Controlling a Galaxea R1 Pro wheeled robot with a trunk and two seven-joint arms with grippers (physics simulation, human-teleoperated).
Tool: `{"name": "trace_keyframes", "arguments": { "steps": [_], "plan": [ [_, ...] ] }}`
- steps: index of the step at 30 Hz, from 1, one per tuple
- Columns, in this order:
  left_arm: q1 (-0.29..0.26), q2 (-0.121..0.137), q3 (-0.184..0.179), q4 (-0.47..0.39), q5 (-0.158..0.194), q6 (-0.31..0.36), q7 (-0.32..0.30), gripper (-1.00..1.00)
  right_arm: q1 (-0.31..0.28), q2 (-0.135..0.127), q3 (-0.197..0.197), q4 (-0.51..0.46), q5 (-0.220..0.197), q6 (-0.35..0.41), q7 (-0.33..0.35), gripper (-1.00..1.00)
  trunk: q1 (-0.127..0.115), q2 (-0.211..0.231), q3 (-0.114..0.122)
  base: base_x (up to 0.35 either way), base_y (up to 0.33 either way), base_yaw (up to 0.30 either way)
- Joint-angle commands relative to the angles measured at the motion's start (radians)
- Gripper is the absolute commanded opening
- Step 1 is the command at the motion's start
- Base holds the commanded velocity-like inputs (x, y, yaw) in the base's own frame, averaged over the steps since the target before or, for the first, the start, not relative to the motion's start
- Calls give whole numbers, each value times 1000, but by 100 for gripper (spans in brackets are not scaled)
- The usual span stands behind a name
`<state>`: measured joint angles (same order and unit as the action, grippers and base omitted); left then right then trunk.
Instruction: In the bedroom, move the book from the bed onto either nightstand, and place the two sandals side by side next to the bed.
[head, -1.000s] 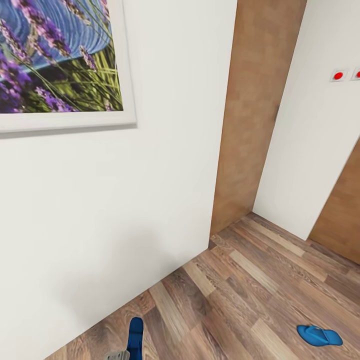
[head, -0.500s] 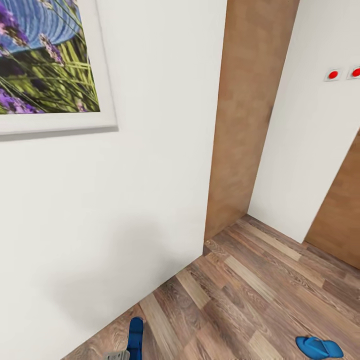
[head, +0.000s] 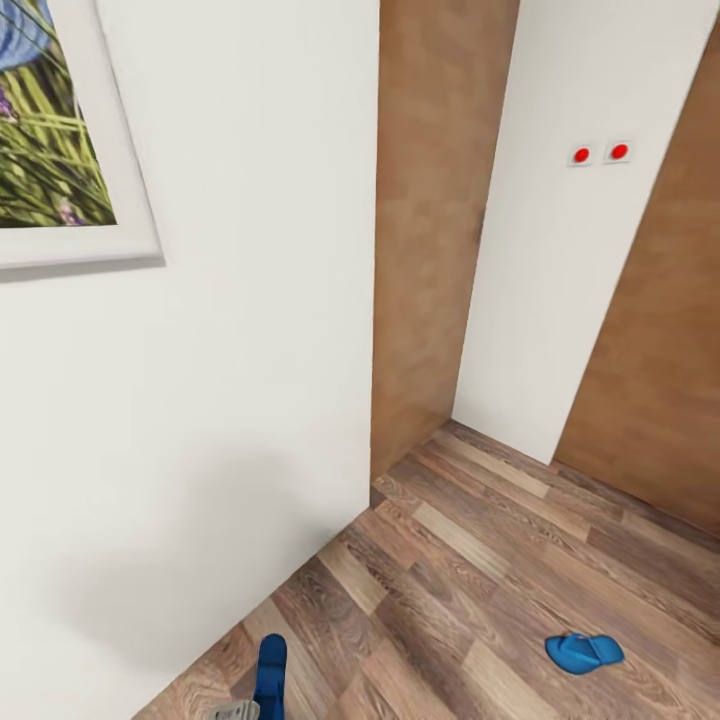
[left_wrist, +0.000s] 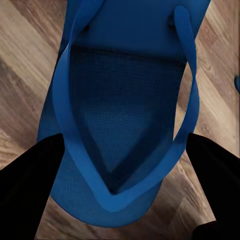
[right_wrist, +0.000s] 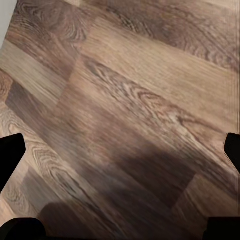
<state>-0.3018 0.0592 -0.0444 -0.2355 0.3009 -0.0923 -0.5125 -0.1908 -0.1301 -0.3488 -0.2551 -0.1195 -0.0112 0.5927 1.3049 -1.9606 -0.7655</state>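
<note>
Left tool (left_wrist: 120, 150) of ours has its two dark fingers (left_wrist: 27, 185) on either side of a blue sandal (left_wrist: 122, 107), pinching it by its edges; the sandal hangs above the wood floor (left_wrist: 20, 60), its straps meeting in a point between the fingers. From the head we see only a grey sliver of this tool (head: 236, 711) at the lower edge, the rest cut off, with the sandal (head: 270, 675) sticking up just beyond it.

Our right tool (right_wrist: 120, 145) stands spread wide, dark fingertips (right_wrist: 10, 152) far apart, with bare floor planks (right_wrist: 140, 100) and a soft shadow beneath it.

A second blue sandal (head: 584, 652) lies flat on the floor (head: 470, 560), well to the right of the held one and apart from it.

Ahead of the left tool stands a white wall (head: 240, 350) carrying a white-framed picture (head: 60, 150) of green stalks, cropped by the view's edge. Farther right are brown panels (head: 435, 220) and a white wall section (head: 560, 250) with two small red-dotted switches (head: 600, 153).
</note>
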Motion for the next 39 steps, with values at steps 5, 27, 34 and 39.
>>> {"name": "trace_keyframes", "arguments": {
  "steps": [5, 27, 34, 39],
  "plan": [
    [0, 1, -5, 1, 5, -4, -3, -100, -1, 0, 0, 2, -8, -1, 4, 100, 0, 0, -1, 216, 0, -155],
    [0, 1, -5, 1, 5, -2, -3, -100, -1, 0, 0, 2, -8, -1, 4, 100, 0, 0, -1, 325, 0, -4],
    [0, 1, -5, 1, 5, -2, -3, -100, -1, 0, 0, 2, -8, -1, 4, 100, 0, 0, -1, 328, -23, 0],
    [0, 1, -5, 1, 5, -2, -3, -100, -1, 0, 0, 2, -8, -1, 4, 100, 0, 0, -1, 211, -41, -10]
  ]
}}
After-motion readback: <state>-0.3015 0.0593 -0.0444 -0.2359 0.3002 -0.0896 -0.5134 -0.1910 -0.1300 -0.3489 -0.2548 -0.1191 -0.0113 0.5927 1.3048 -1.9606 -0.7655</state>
